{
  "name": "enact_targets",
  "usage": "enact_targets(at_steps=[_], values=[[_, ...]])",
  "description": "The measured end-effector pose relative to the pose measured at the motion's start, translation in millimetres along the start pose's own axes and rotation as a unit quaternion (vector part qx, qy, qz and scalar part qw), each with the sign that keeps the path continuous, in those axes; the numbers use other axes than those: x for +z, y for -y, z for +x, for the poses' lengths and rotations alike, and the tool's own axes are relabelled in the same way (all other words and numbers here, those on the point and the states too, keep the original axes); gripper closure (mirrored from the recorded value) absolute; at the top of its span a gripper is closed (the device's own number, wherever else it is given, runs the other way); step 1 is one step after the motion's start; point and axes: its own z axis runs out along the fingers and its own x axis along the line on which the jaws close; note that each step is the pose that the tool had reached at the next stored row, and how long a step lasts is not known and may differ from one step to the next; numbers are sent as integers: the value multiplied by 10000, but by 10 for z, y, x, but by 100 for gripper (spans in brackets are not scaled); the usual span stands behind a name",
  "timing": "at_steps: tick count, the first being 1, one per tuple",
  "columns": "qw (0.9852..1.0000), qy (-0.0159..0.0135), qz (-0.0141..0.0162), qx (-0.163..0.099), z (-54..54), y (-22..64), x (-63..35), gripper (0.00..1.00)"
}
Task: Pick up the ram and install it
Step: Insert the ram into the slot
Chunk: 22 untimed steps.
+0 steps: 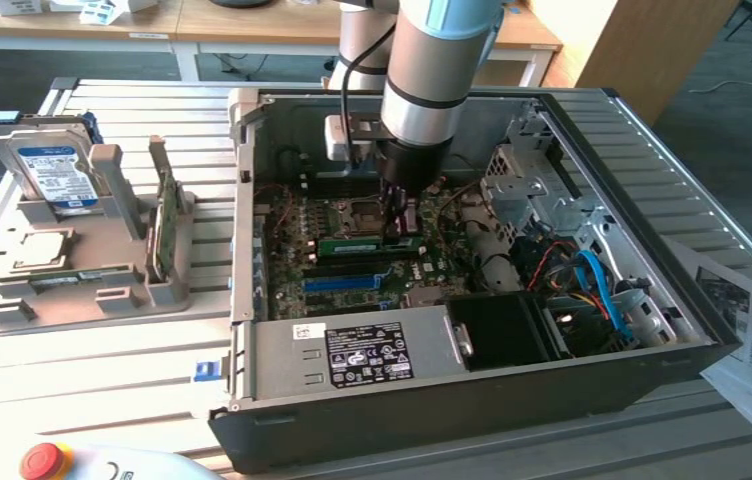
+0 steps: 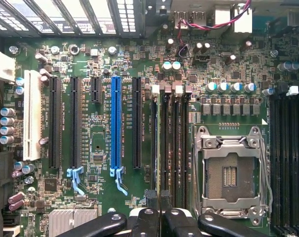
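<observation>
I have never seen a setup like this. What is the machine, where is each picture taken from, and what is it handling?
The machine is a single robot arm ending in a claw. One picture comes from a camera standing off the arm. It shows an open computer case on a slatted table, with the arm reaching into it. The other comes from a camera on the wrist, looking past the claw at the green main board, its blue slot and the processor socket. The claw is right at a thin green memory stick lying along a slot; whether it grips the stick cannot be told. On the exterior view's left, a grey tray carries a hard drive and an upright green card.
</observation>
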Motion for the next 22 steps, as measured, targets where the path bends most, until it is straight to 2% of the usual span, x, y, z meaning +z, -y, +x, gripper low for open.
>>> enact_targets(at_steps=[22], values=[[10000, 0, 0, -12, 8, 5, 5, 88]])
